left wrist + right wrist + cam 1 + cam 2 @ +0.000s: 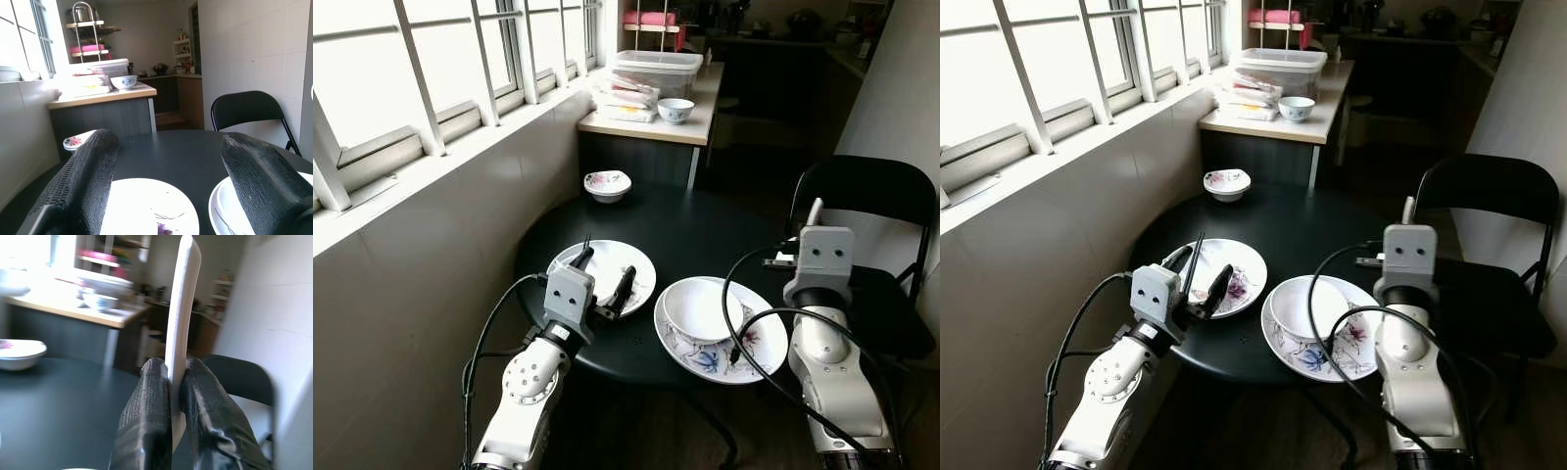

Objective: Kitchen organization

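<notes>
While the left gripper [604, 276] hovers over the near edge of the round white plate with a small purple flower print [625, 260], its two black fingers [83, 186] stand wide apart and hold nothing. This plate lies on the round black surface [690, 227], on the side close to the white wall under the window. Just beside it, to the right, there is a large white plate with blue and red flower pattern [756, 354], and a plain white bowl [695, 310] sits inside this plate.

The right gripper [172, 396] is above the right side of the surface, near the black folding chair [867, 196]. Its fingers are pressed together on a flat white spoon-like utensil [182, 298], which stands nearly upright between them and rises above the fingertips.

At the far edge of the surface, a small white bowl with pink flower decoration [607, 184] stands alone, well apart from the two plates. Behind it, a light wooden counter [695, 124] carries a small blue-patterned bowl [675, 109], a clear plastic box with lid [656, 69] and some flat packets [625, 98].
</notes>
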Tool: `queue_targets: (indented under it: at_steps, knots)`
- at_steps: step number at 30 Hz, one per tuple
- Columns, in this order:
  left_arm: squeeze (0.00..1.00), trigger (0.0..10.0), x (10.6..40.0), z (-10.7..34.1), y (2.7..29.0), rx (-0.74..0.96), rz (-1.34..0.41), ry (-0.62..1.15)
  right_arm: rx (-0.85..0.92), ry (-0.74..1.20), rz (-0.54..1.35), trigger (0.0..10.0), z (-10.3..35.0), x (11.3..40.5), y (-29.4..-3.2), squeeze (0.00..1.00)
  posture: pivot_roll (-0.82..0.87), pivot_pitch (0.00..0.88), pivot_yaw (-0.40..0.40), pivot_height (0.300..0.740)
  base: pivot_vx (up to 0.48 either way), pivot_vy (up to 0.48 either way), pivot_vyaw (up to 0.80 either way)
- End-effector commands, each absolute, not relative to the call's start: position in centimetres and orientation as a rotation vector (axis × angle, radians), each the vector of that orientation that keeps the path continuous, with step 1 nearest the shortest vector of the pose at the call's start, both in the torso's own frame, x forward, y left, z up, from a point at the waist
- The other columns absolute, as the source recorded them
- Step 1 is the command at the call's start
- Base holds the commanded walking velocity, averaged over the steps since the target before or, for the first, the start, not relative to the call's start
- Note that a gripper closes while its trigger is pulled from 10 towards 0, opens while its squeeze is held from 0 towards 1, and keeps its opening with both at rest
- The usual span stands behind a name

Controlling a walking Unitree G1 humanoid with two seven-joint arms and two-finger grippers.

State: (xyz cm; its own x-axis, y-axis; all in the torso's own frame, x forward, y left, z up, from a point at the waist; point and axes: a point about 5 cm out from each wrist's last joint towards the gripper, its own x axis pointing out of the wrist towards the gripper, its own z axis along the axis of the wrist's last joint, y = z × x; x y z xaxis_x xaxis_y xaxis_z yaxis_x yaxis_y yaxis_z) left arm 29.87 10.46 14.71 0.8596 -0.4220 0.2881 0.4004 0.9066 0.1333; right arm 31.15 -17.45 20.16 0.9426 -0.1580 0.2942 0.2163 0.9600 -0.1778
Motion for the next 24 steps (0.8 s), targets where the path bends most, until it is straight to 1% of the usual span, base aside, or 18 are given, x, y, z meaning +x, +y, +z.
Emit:
queue_targets:
  at_steps: [1, 2, 4, 12, 17, 24]
  knots:
    - [0.00, 10.0, 29.7, 15.0, 10.5, 0.076, -0.429, -0.334, -0.201, -0.335, -0.112, 0.0, 21.2, 31.0, -16.3, 0.00, 0.01, 0.000, -0.051, 0.740, 0.000, 0.000, 0.00]
    - [0.00, 10.0, 29.6, 14.9, 10.5, 0.076, -0.426, -0.332, -0.215, -0.341, -0.010, 0.0, 21.0, 30.8, -14.7, 0.00, 0.02, 0.000, -0.053, 0.740, 0.000, 0.000, 0.00]
    - [0.00, 10.0, 29.6, 14.9, 10.5, 0.076, -0.422, -0.330, -0.213, -0.325, 0.059, 0.0, 20.6, 30.6, -13.7, 0.00, 0.02, 0.000, -0.056, 0.740, 0.000, 0.000, 0.00]
    - [0.00, 10.0, 29.5, 14.9, 10.6, 0.074, -0.409, -0.329, -0.206, -0.311, 0.147, 0.0, 19.9, 30.2, -12.8, 0.00, 0.01, 0.000, -0.052, 0.740, 0.000, 0.000, 0.00]
    - [0.00, 10.0, 29.7, 14.9, 10.8, 0.084, -0.396, -0.326, -0.235, -0.324, 0.171, 0.0, 19.8, 30.0, -12.5, 0.00, 0.01, 0.000, -0.049, 0.740, 0.000, 0.000, 0.80]
    - [0.00, 10.0, 29.7, 14.6, 12.5, 0.091, -0.325, -0.308, -0.236, -0.321, 0.182, 0.0, 19.5, 29.8, -12.5, 0.00, 0.02, 0.000, -0.051, 0.740, 0.000, 0.000, 0.80]
